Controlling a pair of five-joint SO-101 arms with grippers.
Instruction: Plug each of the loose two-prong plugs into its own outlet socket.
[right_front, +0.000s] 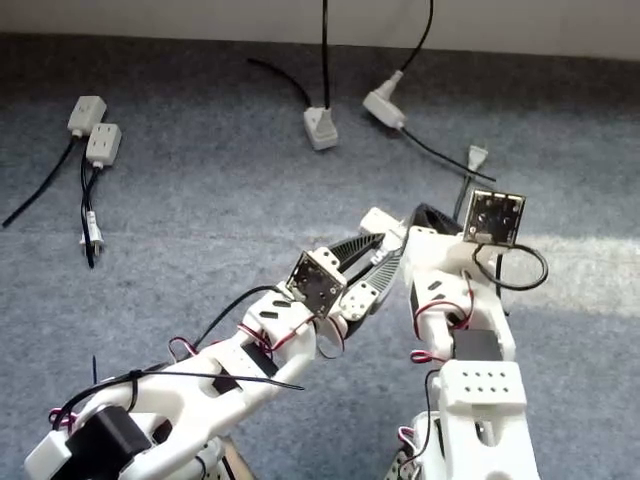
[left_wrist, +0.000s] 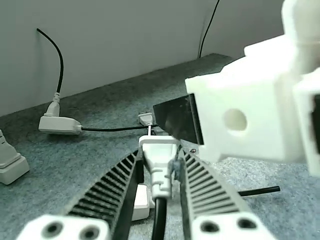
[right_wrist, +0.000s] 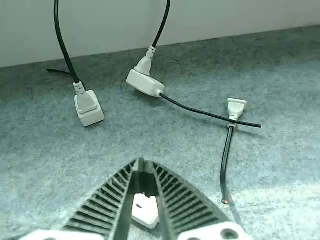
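Note:
My left gripper (left_wrist: 160, 150) is shut on a white two-prong plug (left_wrist: 159, 156) with a black cord, held well above the carpet beside the right arm's white housing (left_wrist: 250, 115). In the high view this gripper (right_front: 380, 245) sits mid-table. My right gripper (right_wrist: 140, 162) has its fingertips together, and a small white block (right_wrist: 145, 210) shows through the gap behind them; I cannot tell whether it is held. A loose white plug (right_wrist: 236, 107) (right_front: 477, 157) lies ahead on the carpet. Two white outlet sockets (right_wrist: 88, 107) (right_wrist: 144, 82) lie near the back wall.
At the far left of the carpet lie two more sockets (right_front: 87, 113) (right_front: 104, 143) with black cords and a small plug (right_front: 92, 235). Black cords run from the back sockets (right_front: 320, 128) (right_front: 385, 108) up to the wall. The two arms crowd each other mid-table.

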